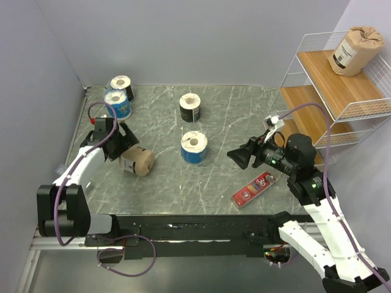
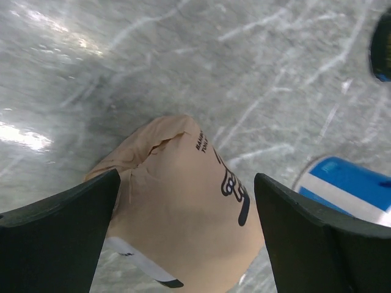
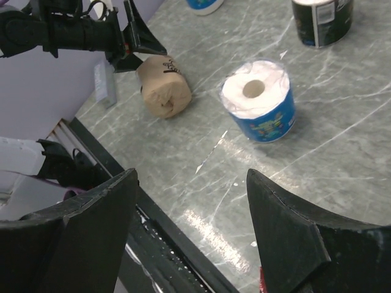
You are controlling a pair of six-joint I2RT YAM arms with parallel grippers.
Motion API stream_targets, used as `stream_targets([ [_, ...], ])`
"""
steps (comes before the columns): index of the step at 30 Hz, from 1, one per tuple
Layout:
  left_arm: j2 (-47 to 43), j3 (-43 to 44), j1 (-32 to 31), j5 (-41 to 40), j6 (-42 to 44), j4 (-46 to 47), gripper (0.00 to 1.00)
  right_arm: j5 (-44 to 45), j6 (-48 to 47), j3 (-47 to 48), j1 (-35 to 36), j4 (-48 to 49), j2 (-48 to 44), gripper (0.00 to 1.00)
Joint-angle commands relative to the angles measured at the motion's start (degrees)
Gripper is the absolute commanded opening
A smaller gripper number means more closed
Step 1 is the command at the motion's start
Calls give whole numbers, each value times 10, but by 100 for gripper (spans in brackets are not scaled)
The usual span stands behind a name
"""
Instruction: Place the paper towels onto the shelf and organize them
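A brown kraft paper towel roll [image 1: 140, 162] lies on its side on the table. My left gripper [image 1: 127, 154] is open and straddles its near end; in the left wrist view the roll [image 2: 183, 213] fills the gap between the fingers of my left gripper [image 2: 186, 177]. My right gripper [image 1: 235, 155] is open and empty, above the table right of a blue roll [image 1: 194, 146]. A black roll [image 1: 190, 107] stands behind it. Another black roll [image 1: 122, 85] and another blue roll [image 1: 117, 104] stand at the far left. A second brown roll [image 1: 356, 50] sits on the shelf's [image 1: 317, 73] top tier.
A flat red box [image 1: 255, 189] lies on the table near my right arm. The right wrist view shows my right gripper [image 3: 190, 177] above bare table, with the blue roll [image 3: 259, 101] and the brown roll [image 3: 164, 85] beyond. Grey walls close the left and back.
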Motion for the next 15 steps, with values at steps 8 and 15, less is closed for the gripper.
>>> stream_targets([
  [8, -125, -90, -100, 83, -91, 71, 98, 108, 56, 21, 142, 73, 128, 74],
  [15, -128, -39, -67, -7, -63, 13, 96, 185, 54, 159, 251, 119, 336, 61],
])
